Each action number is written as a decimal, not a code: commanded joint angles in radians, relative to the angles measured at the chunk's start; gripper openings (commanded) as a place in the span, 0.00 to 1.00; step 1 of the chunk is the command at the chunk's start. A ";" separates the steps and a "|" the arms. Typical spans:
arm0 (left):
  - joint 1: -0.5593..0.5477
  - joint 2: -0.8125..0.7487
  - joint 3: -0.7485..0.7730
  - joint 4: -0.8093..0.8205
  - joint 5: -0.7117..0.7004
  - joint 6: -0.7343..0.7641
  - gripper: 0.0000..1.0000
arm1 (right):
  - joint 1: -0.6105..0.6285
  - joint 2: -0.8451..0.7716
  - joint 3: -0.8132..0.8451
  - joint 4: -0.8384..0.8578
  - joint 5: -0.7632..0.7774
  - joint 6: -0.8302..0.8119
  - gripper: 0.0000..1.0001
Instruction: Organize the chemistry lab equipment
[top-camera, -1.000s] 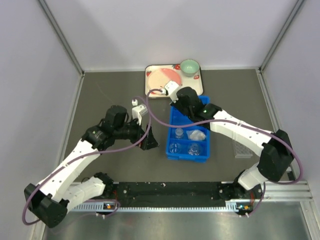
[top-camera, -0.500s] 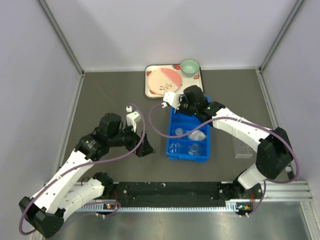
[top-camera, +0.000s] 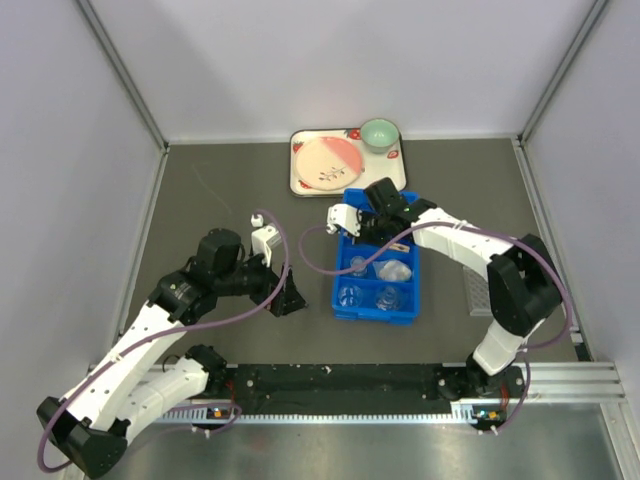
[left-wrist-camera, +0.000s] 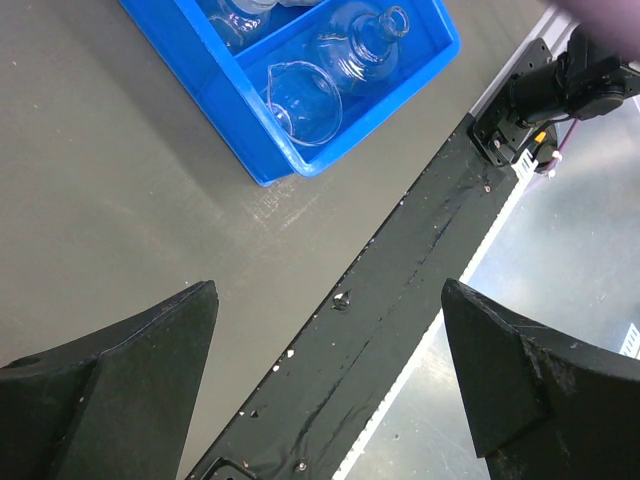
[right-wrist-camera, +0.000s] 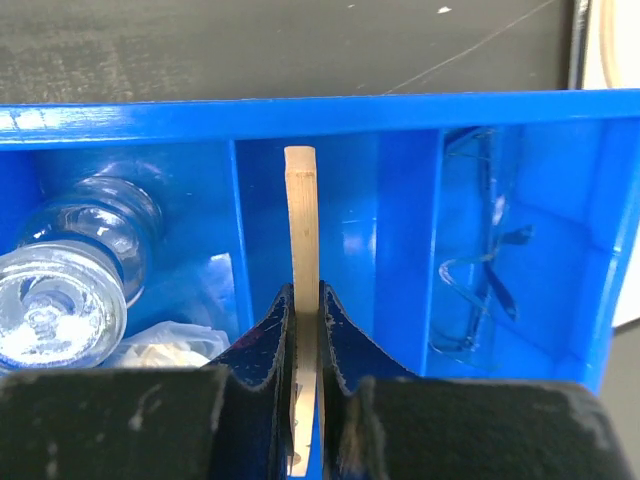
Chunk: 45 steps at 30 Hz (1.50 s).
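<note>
Top external view: your right gripper (top-camera: 362, 228) hangs over the far end of the blue bin (top-camera: 338, 300), tip down inside its walls. Your left gripper (top-camera: 288, 298) sits off the bin's left side, well above the table, touching nothing. Out past the right arm's elbow, the clear tube rack (top-camera: 485, 290) lies on the table, outside the bin.

Left wrist view: the left gripper (left-wrist-camera: 330, 290) is spread wide and empty, with bare table between the jaws. Ahead and to the left of them is the bin's corner, holding a glass beaker (left-wrist-camera: 300, 95) and a small flask (left-wrist-camera: 355, 45).

Right wrist view: the jaws are pinched narrow on the thin wooden stick (right-wrist-camera: 300, 230), which points straight ahead over a middle compartment. A glass bottle (right-wrist-camera: 70, 260) lies left of the jaws, and a pair of eyeglasses lies right.

By my reading you are well along. The glass is binned, the stick needs releasing, and the rack remains.
</note>
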<state>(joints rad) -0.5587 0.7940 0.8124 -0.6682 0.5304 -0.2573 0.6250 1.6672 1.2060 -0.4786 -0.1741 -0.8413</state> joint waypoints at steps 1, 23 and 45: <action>0.003 -0.013 0.010 0.001 0.000 0.018 0.99 | -0.010 0.035 0.069 -0.035 -0.058 -0.033 0.00; 0.003 -0.013 -0.015 0.012 0.029 0.020 0.99 | -0.047 0.161 0.173 -0.071 0.097 0.022 0.02; 0.003 -0.022 -0.018 0.007 0.029 0.012 0.99 | -0.056 0.183 0.214 -0.068 0.058 0.087 0.26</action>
<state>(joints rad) -0.5579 0.7937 0.7959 -0.6777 0.5453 -0.2581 0.5793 1.8446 1.3636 -0.5514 -0.0826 -0.7799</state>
